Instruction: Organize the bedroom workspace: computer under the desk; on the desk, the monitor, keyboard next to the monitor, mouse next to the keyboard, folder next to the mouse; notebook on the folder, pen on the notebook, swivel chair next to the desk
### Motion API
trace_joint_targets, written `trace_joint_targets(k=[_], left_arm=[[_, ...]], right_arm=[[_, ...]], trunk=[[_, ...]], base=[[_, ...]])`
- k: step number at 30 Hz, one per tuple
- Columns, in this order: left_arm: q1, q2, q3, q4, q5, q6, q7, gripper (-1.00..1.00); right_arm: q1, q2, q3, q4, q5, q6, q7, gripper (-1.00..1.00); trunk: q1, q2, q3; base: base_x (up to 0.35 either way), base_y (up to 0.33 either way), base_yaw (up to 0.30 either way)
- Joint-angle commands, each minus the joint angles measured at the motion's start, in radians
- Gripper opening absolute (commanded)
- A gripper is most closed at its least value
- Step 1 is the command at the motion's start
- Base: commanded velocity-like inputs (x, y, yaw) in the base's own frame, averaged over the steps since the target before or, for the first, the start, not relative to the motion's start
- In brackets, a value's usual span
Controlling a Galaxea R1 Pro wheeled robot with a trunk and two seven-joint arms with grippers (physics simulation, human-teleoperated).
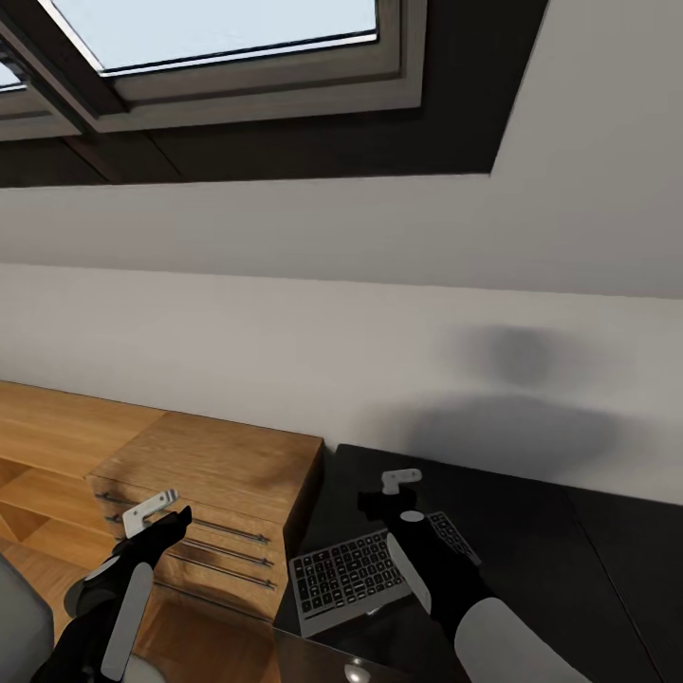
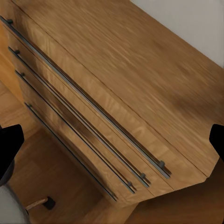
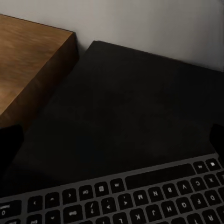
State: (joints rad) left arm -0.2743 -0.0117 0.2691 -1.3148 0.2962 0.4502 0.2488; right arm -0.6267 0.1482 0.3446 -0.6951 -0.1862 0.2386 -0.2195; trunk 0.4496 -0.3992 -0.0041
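Observation:
The slim black keyboard (image 1: pixel 356 574) (image 3: pixel 140 203) lies near the left front corner of the black desk (image 1: pixel 512 541) (image 3: pixel 135 102). My right gripper (image 1: pixel 384 501) (image 3: pixel 112 140) hovers over the keyboard's far edge. It is open, with its fingertips (image 3: pixel 9 144) spread wide and nothing between them. My left gripper (image 1: pixel 159 520) (image 2: pixel 112 144) hangs open in front of the light wooden chest (image 1: pixel 218 470) (image 2: pixel 140 84), off the desk's left side. A grey padded edge (image 1: pixel 19 617), apparently the swivel chair, shows at the lower left.
The wooden chest with its long bar handles (image 2: pixel 88 107) stands just off the desk's left end, with a narrow gap between them. Behind both rises a white wall under a sloped ceiling with a skylight (image 1: pixel 218 28). A round drawer knob (image 1: pixel 356 672) shows on the desk front. Wooden floor (image 1: pixel 47 474) lies left.

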Motion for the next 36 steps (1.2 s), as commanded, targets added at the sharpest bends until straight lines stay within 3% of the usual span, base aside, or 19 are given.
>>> trace_joint_targets(k=[1,5,7,9,12,18,29,36], left_arm=[[0.0,-0.001,0.001,-0.001,0.011,0.004,0.006,1.0],[0.0,-0.001,0.001,-0.001,0.01,0.004,0.006,1.0],[0.0,-0.001,0.001,-0.002,0.01,0.004,0.006,1.0],[0.0,-0.001,0.001,-0.003,0.01,0.005,0.006,1.0],[0.0,-0.003,0.0,-0.003,0.011,0.005,0.006,1.0],[0.0,-0.01,-0.001,-0.003,0.01,0.005,0.007,1.0],[0.0,-0.028,-0.001,-0.036,0.013,0.007,0.007,1.0],[0.0,-0.042,0.001,-0.052,0.013,0.008,0.007,1.0]], right_arm=[[-0.001,-0.001,0.006,-0.001,-0.01,0.003,-0.009,1.0],[-0.001,0.005,0.009,0.003,-0.009,0.015,-0.013,1.0],[-0.073,0.022,0.007,0.077,-0.011,0.08,-0.016,1.0],[-0.235,0.026,0.005,0.239,-0.021,0.097,-0.015,1.0],[-0.316,0.026,0.003,0.326,-0.038,0.099,-0.011,1.0],[-0.349,0.026,0.003,0.371,-0.069,0.1,-0.008,1.0],[-0.354,0.026,-0.002,0.398,-0.126,0.102,0.04,1.0],[-0.351,0.026,0.0,0.4,-0.132,0.101,0.05,1.0]], trunk=[[0.0,-0.001,0.0],[0.0,-0.001,0.0],[0.0,-0.001,0.0],[0.0,-0.001,0.0],[0.0,-0.001,0.0],[0.0,-0.001,0.0],[0.0,-0.001,0.0],[0.027,-0.05,-0.022]], base=[[0.0,0.0,0.0],[0.0,0.0,0.0],[0.0,0.0,0.0],[0.0,0.0,0.0],[0.0,0.0,0.0],[0.0,0.0,0.0],[0.0,0.0,0.0],[0.0,0.0,0.0]])
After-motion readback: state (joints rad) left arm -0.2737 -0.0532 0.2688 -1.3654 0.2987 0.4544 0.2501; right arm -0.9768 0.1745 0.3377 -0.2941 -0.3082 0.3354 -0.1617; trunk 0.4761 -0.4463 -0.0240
